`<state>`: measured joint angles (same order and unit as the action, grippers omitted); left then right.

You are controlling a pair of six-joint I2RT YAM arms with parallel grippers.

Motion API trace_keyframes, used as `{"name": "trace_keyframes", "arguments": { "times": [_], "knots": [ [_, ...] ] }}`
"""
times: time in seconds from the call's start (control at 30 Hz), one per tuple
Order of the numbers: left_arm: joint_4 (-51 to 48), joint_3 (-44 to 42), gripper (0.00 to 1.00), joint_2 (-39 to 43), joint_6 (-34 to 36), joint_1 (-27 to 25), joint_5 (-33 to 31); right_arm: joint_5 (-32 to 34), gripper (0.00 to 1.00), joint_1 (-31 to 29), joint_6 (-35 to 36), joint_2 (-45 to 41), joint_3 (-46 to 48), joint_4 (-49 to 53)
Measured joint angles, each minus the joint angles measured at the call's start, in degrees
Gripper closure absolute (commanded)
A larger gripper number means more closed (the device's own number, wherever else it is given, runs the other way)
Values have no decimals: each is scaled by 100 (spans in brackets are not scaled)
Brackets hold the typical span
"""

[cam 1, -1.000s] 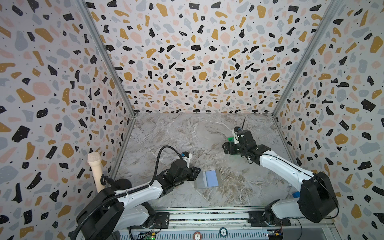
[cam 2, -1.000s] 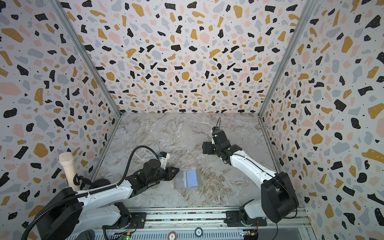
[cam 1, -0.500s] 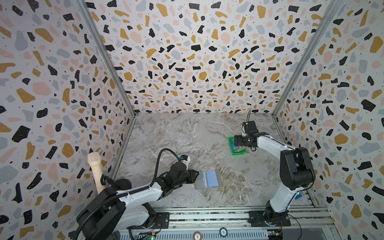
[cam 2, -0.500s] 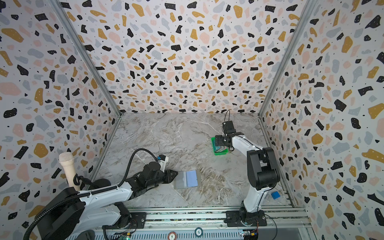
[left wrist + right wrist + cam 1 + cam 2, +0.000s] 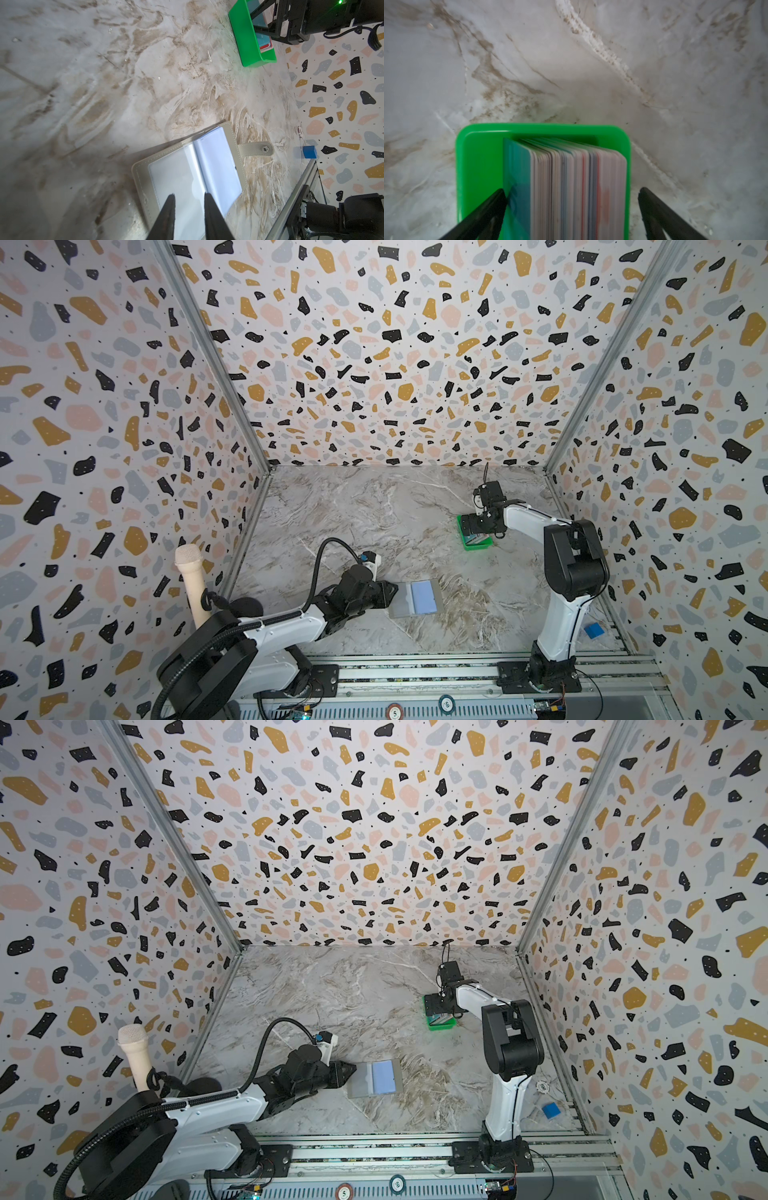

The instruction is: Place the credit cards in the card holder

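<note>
My right tool (image 5: pixel 572 192) hangs spread wide over the credit cards (image 5: pixel 571 176), which stand on edge as one tight stack in the green tray (image 5: pixel 542 128), well apart from the card holder (image 5: pixel 176 176) on the bench (image 5: pixel 353 510). One finger sits inside the tray against the teal end card, and the other looks to be outside the tray wall. Closing like this, I judge I would clamp the wall and the whole stack. I want to shift sideways until the fingers straddle only the teal card's top edge, then narrow slowly and lift straight up. My left tool (image 5: pixel 189 199) is parted by a narrow gap, its tips over the holder's clear pocket with nothing visible between them. I cannot tell whether they press on it. The holder lies open and flat, strap (image 5: pixel 255 148) out to the side, and I would hold it down there for the insertion
</note>
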<state>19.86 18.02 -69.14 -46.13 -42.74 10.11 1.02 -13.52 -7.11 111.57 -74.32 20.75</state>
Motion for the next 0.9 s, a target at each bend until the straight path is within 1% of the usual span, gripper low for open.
{"name": "trace_keyframes", "arguments": {
  "times": [0.07, 0.17, 0.23, 0.4, 0.6, 0.9],
  "knots": [
    [39, -37, 73, -11, 0, 26, 17, 66, 10, -26, 11, 55, -13, 52],
    [114, -74, 73, -72, -7, 59, 52, 229, 14, -61, 2, 111, -76, 146],
    [146, -92, 73, -101, -15, 70, 81, 339, 15, -74, -24, 111, -85, 181],
    [249, -151, 73, -101, -20, 103, 144, 745, 8, -74, -76, 111, -162, 317],
    [264, -190, 73, -42, -20, 133, 162, 1209, 8, -50, -138, 109, -260, 481],
    [295, -267, 73, 11, -20, 184, 188, 1537, 13, 24, -208, 35, -284, 627]
  ]
}}
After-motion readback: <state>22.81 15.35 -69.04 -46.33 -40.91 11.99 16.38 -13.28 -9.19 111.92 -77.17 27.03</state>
